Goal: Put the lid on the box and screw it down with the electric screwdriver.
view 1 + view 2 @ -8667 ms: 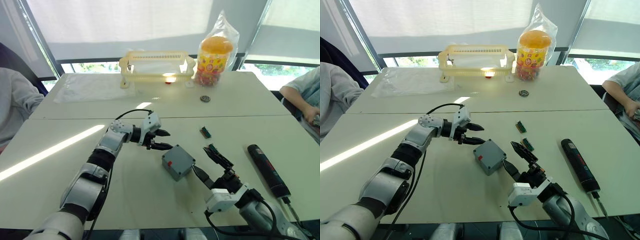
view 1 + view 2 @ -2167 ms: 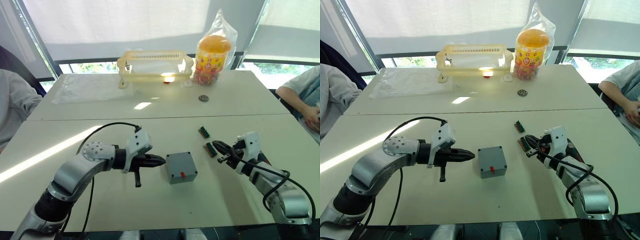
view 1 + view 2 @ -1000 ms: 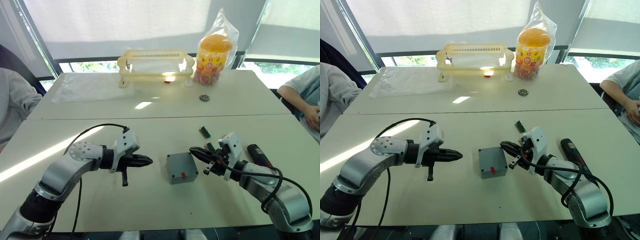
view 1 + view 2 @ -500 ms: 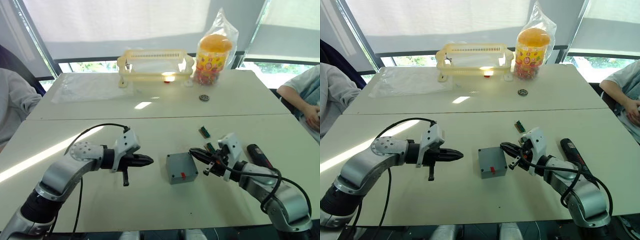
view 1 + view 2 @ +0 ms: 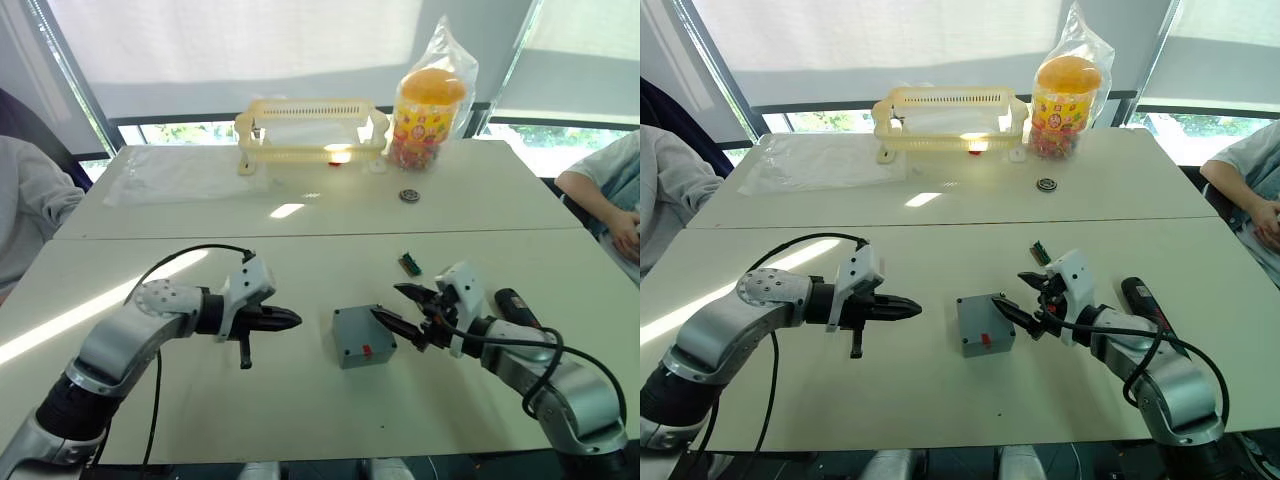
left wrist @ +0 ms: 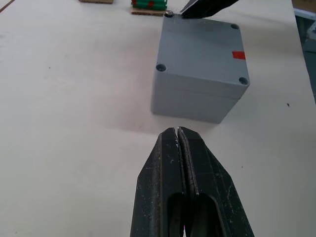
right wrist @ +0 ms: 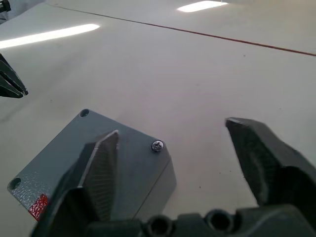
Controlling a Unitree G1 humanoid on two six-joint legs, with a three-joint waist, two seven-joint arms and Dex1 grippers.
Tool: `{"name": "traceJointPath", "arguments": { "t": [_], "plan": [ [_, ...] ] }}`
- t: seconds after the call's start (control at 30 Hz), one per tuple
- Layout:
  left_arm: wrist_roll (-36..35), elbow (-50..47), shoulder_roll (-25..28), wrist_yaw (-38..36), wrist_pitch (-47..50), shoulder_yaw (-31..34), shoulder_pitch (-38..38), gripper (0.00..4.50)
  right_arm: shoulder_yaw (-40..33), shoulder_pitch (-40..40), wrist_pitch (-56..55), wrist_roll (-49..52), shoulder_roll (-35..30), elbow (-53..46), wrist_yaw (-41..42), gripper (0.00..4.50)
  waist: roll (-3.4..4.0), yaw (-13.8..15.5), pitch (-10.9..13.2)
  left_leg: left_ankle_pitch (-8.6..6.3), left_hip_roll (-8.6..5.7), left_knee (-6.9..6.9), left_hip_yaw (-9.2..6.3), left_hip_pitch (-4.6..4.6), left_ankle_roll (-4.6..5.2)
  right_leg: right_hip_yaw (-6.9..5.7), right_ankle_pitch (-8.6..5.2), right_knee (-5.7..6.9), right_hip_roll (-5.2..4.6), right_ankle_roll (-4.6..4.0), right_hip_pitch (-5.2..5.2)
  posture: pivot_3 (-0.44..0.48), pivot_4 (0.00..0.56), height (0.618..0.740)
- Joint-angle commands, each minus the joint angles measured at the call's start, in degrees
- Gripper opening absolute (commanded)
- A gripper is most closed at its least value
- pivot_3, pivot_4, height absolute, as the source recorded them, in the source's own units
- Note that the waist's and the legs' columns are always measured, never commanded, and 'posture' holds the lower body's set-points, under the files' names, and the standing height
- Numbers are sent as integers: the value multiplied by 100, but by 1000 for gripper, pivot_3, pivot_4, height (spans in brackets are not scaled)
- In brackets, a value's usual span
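Clearly the right arm is the nearer one

Centrally on the bench (image 5: 300, 250) sits the box (image 5: 363, 336), its lid (image 6: 202, 51) already seated flat on top, a red mark on the lid's top near the edge facing the robot. One screw (image 7: 157, 145) stands in the lid's corner nearest the right arm; the other corner holes look empty.

Just to the box's right, the right pincer (image 5: 400, 309) has its fingers spread apart, one tip at that corner. The electric screwdriver (image 5: 517, 307) lies further right, beyond that arm, its long axis running near-to-far. By my reading the right arm must swing outward, away from the box, to fetch it.

Well to the left, the left pincer (image 5: 285, 320) is pressed together, empty, pointing at the box.
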Motion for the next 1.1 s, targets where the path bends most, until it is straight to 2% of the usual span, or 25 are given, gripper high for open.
{"name": "traceJointPath", "arguments": {
  "t": [0.03,0.13,0.27,0.3,0.37,0.4,0.57,0.73,0.83,1.0,1.1],
  "plan": [
    [-381,129,-54,-56,129,481,-392,0,-963,-183,693,1019,-281,-618,-39,3990,0,11,0,0,0,1,-3,-3,0,-3,1,0,0,1,-2,0,150,740],
    [-569,217,-262,192,411,618,-858,0,-1974,-550,1772,2281,-726,-431,-297,3990,-3,18,2,0,0,9,-9,-10,0,-10,8,-1,-1,9,0,0,150,740],
    [-980,-5,-359,-69,578,585,-1222,0,-2854,-823,2706,2811,-1905,337,-142,3990,0,15,3,0,-3,7,-6,-18,0,-10,10,-16,-4,12,1,0,150,740],
    [-974,-113,-332,-185,496,476,-1227,0,-2870,-785,2761,2557,-2376,647,2,3990,1,13,3,0,-3,5,-6,-21,0,-11,11,-22,-4,14,-1,0,150,740],
    [-816,-376,-239,-405,244,216,-1087,0,-2676,-507,2861,2135,-3495,1179,651,4497,15,10,6,-1,-3,0,0,-25,2,-10,11,-32,-4,14,-3,0,150,740],
    [-757,-505,-197,-449,170,137,-997,0,-2565,-375,2871,1990,-3911,1376,893,4497,18,9,5,-2,-3,-1,4,-30,4,-8,11,-36,-4,14,-9,0,150,740],
    [-476,-1203,120,-503,-63,-230,-491,0,-1879,241,2683,1302,-5177,2473,1943,4497,23,-29,5,-12,6,-4,14,-27,22,-1,11,-38,5,14,-15,0,150,740],
    [-468,-1761,151,-188,82,-376,-106,0,-1299,881,2065,686,-5651,3228,3070,4497,26,9,4,-12,2,9,20,-31,21,5,1,-38,-2,-6,-13,0,150,740],
    [-605,-1963,48,146,334,-289,21,0,-1173,1165,1950,492,-5731,3331,3520,4497,29,4,3,-12,1,20,24,-31,21,8,2,-39,-4,-5,-7,0,150,740],
    [-655,-2133,-29,451,535,-343,123,0,-1151,1463,2033,249,-5619,3204,3721,4497,33,-8,1,-12,2,16,21,-30,21,6,12,-38,0,14,-9,0,150,740],
    [-671,-2128,-106,550,585,-405,110,0,-920,1188,2081,172,-5406,3342,3530,4497,33,-3,0,-12,2,17,20,-29,21,6,13,-37,2,14,-8,0,150,740]
  ]
}}
